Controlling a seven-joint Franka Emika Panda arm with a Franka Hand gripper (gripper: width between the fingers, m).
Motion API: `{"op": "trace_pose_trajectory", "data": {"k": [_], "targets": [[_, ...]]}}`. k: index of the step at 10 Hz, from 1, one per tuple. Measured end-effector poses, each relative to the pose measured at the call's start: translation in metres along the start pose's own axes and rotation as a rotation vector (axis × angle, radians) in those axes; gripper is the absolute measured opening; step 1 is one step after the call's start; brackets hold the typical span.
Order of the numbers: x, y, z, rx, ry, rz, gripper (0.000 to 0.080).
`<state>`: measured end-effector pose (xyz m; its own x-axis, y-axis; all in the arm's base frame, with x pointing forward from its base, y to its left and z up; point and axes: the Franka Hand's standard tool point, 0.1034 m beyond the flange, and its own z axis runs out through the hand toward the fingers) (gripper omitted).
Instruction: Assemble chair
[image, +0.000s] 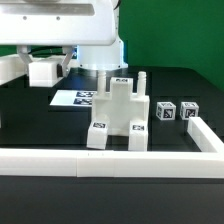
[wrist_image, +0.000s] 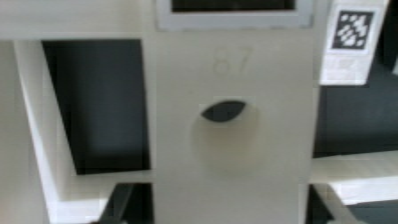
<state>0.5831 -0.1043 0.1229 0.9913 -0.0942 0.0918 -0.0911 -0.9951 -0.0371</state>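
white chair assembly (image: 118, 118) stands upright on the black tabletop (image: 40, 125), the hand (image: 46, 70) clamped on a separate white block.

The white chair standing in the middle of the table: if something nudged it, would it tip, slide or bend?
The chair probably would not bend: its pieces look thick and blocky. It seems likelier to slide than to tip, since it stands low and wide on the smooth dark table.
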Motion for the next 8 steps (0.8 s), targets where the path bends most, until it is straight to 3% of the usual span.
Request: {"op": "trace_pose_trajectory", "data": {"k": [3,6,7,8], "targets": [[0.0,-0.036,-0.027,0.027,0.028,0.057,0.0285],[0.008,-0.09,-0.028,0.031,0.034,0.128,0.0285],[0.014,-0.097,-0.021,0.024,0.038,0.129,0.0285],[0.013,-0.092,-0.021,0.023,0.037,0.127,0.0285]]}}
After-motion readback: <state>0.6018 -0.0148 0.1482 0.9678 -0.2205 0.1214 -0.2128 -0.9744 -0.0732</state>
